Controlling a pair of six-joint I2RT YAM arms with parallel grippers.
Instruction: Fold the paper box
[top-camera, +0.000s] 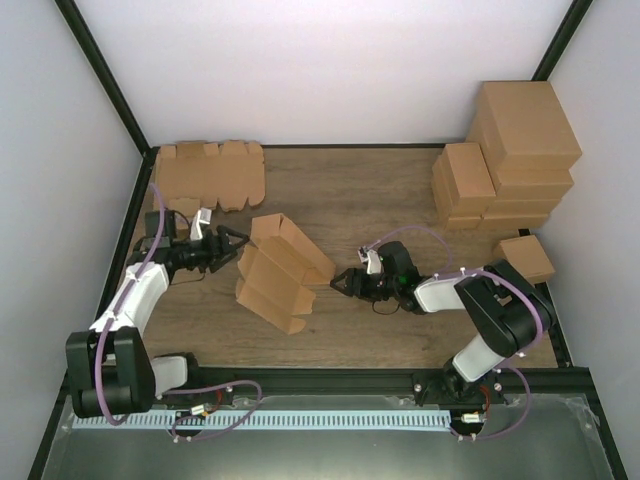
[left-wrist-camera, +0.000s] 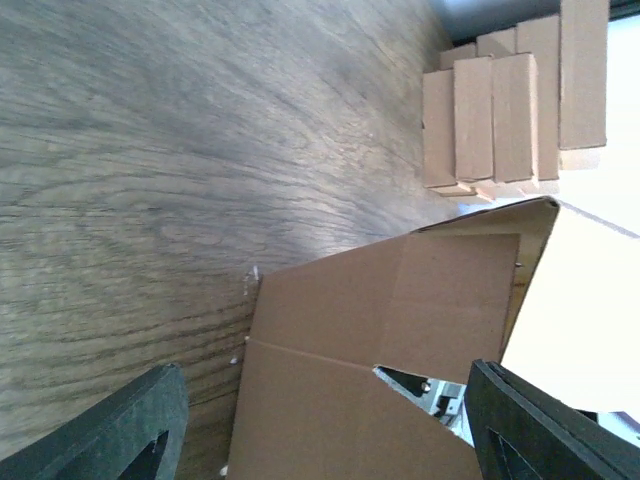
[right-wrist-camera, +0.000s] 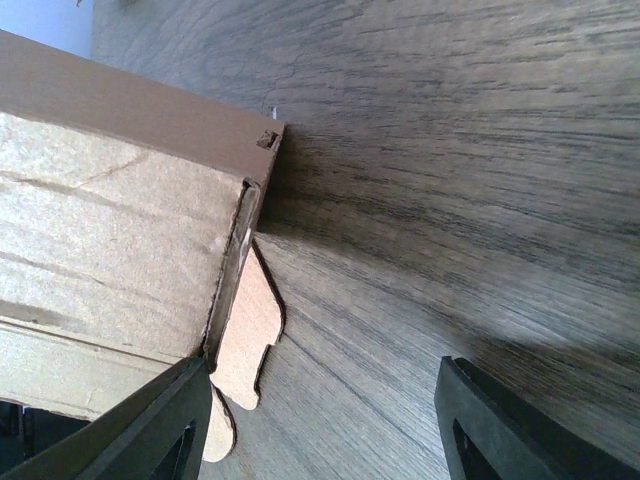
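The paper box (top-camera: 277, 270) is a half-folded brown cardboard piece standing on the wooden table (top-camera: 350, 200) between my two grippers. My left gripper (top-camera: 238, 243) is open just left of the box's upper flap, not touching it. In the left wrist view the box's creased panels (left-wrist-camera: 390, 340) lie between the dark fingers (left-wrist-camera: 130, 430). My right gripper (top-camera: 340, 281) is open, just right of the box. In the right wrist view the box's end wall (right-wrist-camera: 110, 250) and a notched tab (right-wrist-camera: 245, 330) sit by the left finger (right-wrist-camera: 150, 430); nothing is held.
A stack of flat die-cut cardboard blanks (top-camera: 208, 175) lies at the back left. Several finished brown boxes (top-camera: 505, 160) are piled at the back right, with one small box (top-camera: 527, 258) near the right arm. A black frame edges the table.
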